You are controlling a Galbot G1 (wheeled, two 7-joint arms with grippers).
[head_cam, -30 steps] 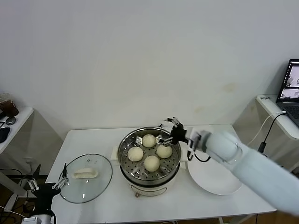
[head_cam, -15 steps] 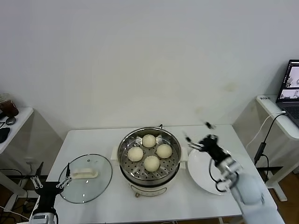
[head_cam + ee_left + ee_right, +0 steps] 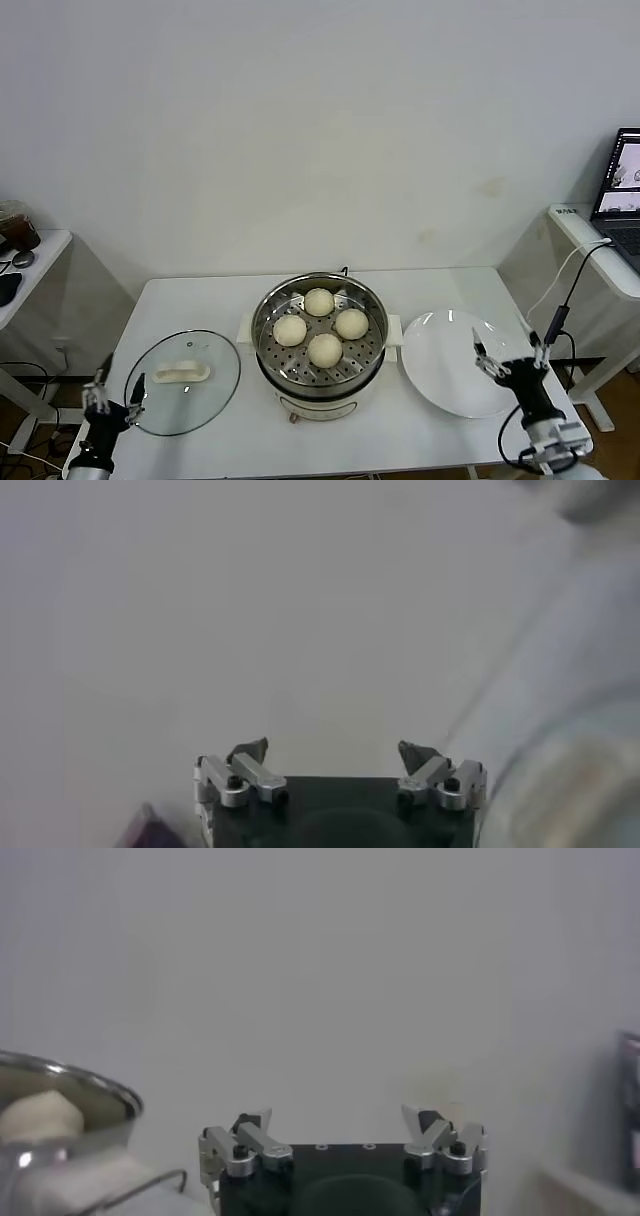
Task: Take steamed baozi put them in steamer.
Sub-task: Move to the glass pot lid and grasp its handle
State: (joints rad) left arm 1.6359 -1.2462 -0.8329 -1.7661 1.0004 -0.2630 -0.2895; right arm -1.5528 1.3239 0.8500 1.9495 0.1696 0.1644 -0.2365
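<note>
Several cream-white baozi [image 3: 321, 325] sit on the perforated tray inside the shiny steamer [image 3: 271, 305] at the table's middle. My right gripper [image 3: 511, 358] is open and empty, high above the table's front right, beside the white plate, well apart from the steamer. In the right wrist view the steamer's rim [image 3: 95, 1088] and one baozi [image 3: 40, 1116] show at the side, beyond my right gripper [image 3: 341, 1122]. My left gripper [image 3: 113, 392] is open and empty, high above the front left by the glass lid; it also shows in the left wrist view [image 3: 333, 752].
A flat white plate [image 3: 453, 362] lies right of the steamer. A round glass lid [image 3: 184, 381] with a white handle lies to its left. A laptop [image 3: 622, 190] stands on a side table at the far right.
My right arm has pulled back from over the steamer, across the plate, to high above the table's front right. The left gripper has sunk a little lower. The baozi have not moved.
</note>
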